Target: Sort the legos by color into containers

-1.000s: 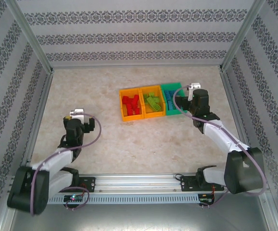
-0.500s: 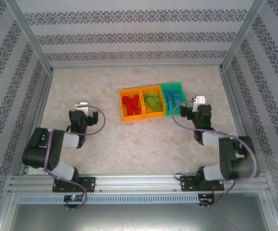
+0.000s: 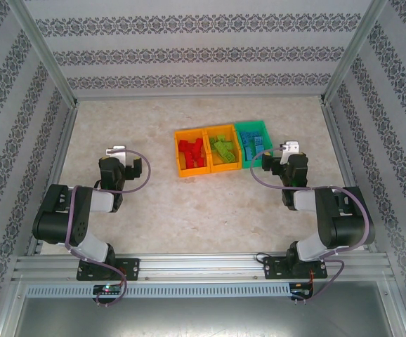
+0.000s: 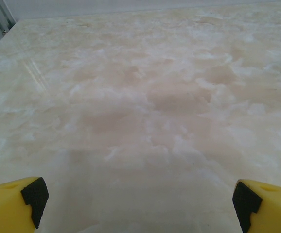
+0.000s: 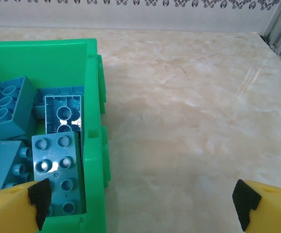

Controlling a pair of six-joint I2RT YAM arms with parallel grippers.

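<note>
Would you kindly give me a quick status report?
Left gripper open, empty. Right gripper open, empty, by green bin. Red legos, green legos, blue legos each in own bin. None loose.

**Fig. 1.** Three bins (image 3: 209,149) joined in a row stand on the table (image 3: 189,203), right of centre toward the far side; bricks (image 3: 191,153) lie inside each. The left gripper (image 3: 123,163) hangs well left of the row, over the table. The right gripper (image 3: 273,158) hangs at the right wall of the rightmost bin (image 5: 96,170) (wrist view: the wall runs between its fingers, bricks to the left).
</note>
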